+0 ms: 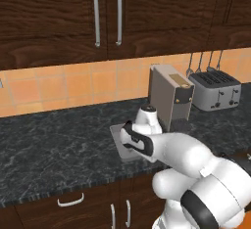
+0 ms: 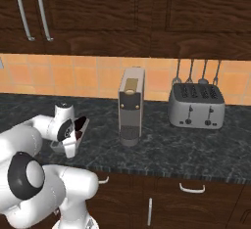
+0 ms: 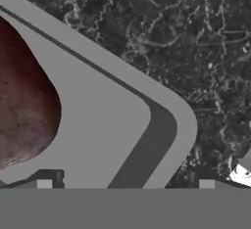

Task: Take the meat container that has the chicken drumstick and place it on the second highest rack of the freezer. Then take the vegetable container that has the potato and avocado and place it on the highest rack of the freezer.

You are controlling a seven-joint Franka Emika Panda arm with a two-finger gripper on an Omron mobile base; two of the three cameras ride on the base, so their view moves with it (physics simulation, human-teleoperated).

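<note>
White robot arm leans low over a grey tray [image 3: 112,125] on the dark counter [image 1: 59,145], w/ a reddish-brown lump [image 3: 24,105] inside; gripper [image 2: 69,147] jaws spread wide, holding nothing. Tray looks rigid, light, prob. slick. Best pinched at the raised rim [image 3: 184,120], kept level.

text: none legible | labels/brands: none on coffee machine [image 2: 131,106] or toaster [image 2: 196,105] | numbers/signs: none on upper cabinets [image 1: 105,15], tiled backsplash [image 2: 93,79] or countertop [image 1: 59,149] | grey container [image 3: 112,125]: plain, unmarked
</note>
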